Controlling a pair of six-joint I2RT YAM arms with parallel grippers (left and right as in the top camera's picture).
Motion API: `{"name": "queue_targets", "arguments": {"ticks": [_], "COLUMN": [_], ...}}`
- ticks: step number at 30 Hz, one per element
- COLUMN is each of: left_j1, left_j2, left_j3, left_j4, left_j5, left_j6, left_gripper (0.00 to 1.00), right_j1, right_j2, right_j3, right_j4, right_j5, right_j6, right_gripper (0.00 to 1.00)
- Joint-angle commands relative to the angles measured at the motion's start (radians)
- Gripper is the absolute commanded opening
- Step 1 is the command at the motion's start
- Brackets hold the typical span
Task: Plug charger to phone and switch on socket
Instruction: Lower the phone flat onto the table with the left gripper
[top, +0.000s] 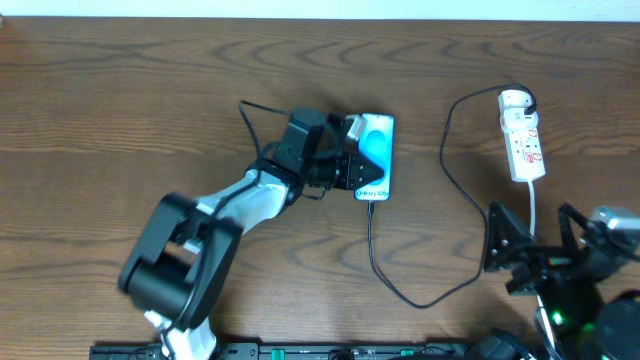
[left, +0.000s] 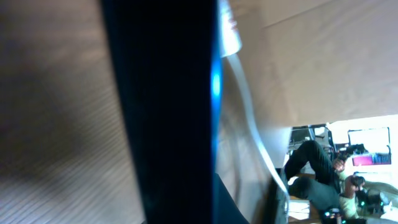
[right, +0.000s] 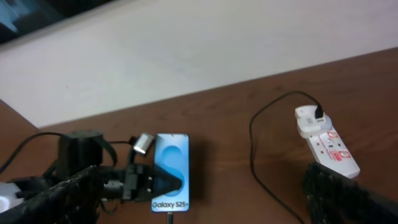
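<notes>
Overhead: left arm extended, fingers at phone, grip unclear.

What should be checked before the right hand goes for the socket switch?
1. Adapter end of the charger in the socket: ok.
2. Its plug in the phone: the cable meets the bottom edge; whether it is seated, cannot tell.
3. The left hand steadying the phone: it is at the phone; its grip, cannot tell.
4. The right hand open, holding nothing, high above the table: ok.
5. Socket switch position: cannot tell.
</notes>
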Motion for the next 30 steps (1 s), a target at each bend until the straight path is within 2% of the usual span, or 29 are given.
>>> {"name": "queue_targets", "arguments": {"ticks": [1,9,11,13,14,21,25,30], "left_j1": [0.003,0.003,0.003,0.003,0.003,0.003,0.003,0.003], "left_j2": [0.058,0.155,0.155,0.155,0.155,0.155,0.155,0.155], "left_j3": [0.043,0.043,0.043,0.043,0.043,0.042,0.042,0.042], "left_j4": [0.013,0.021,0.021,0.021,0.021,0.019,0.012,-0.003], "left_j5": [-0.018,-0.035,-0.035,-0.035,-0.036,-0.090,-0.091,-0.122], "left_j6": [-0.016,-0.035,-0.035,-0.034,-0.034,-0.029,0.061,0.083], "left_gripper": [0.08,0.09,0.17,0.17,0.22,0.34,0.37,0.48], "right_j1": [-0.006,-0.006,-0.006,-0.006,-0.006,-0.006,-0.006,-0.006], "right_j2": [0.058,0.218,0.244,0.278,0.292,0.334,0.334,0.336], "right_j3": [-0.010,-0.010,-0.010,-0.010,-0.010,-0.010,-0.010,-0.010], "right_j4": [0.000,0.023,0.031,0.041,0.043,0.051,0.063,0.063], "right_j5": [0.015,0.015,0.015,0.015,0.015,0.015,0.015,0.015], "right_j6": [0.015,0.014,0.014,0.014,0.014,0.014,0.014,0.014], "right_gripper": [0.99,0.99,0.99,0.99,0.99,0.99,0.99,0.99]}}
